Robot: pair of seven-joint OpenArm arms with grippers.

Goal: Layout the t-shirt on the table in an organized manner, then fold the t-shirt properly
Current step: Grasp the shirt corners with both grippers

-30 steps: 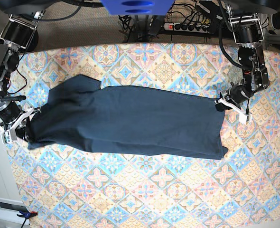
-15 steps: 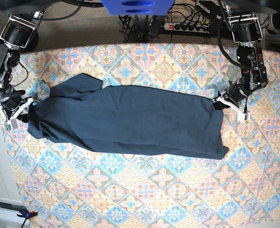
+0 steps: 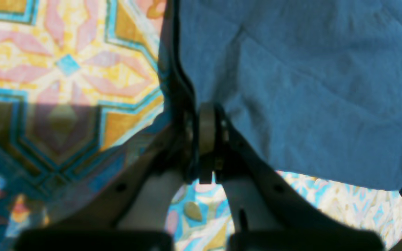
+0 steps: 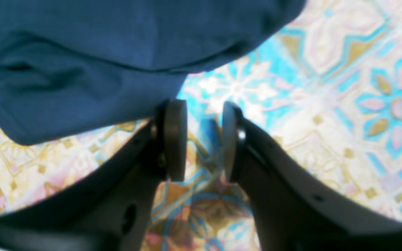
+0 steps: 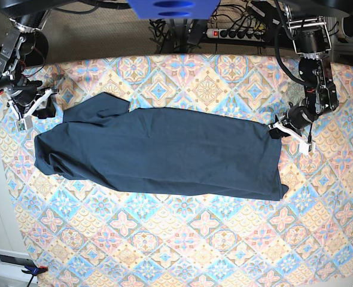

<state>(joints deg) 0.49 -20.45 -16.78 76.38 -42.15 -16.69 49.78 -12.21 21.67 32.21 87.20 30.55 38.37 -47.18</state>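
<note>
Lying spread lengthwise across the bench, the t-shirt sits mid-surface, long axis running side to side in base view, one sleeve bunched at its upper far corner.

L gripper: jaws closed tight on t-shirt edge; wrist view shows cloth pinched between the pads w/ no gap, hem running up from the pinch point.

R gripper: jaws parted approx. halfway, holding nothing. Wrist view shows patterned bench cover between the pads; t-shirt edge lies just beyond the tips, apart from them. In base view this gripper stands off the garment's corner, near bench edge.
</note>
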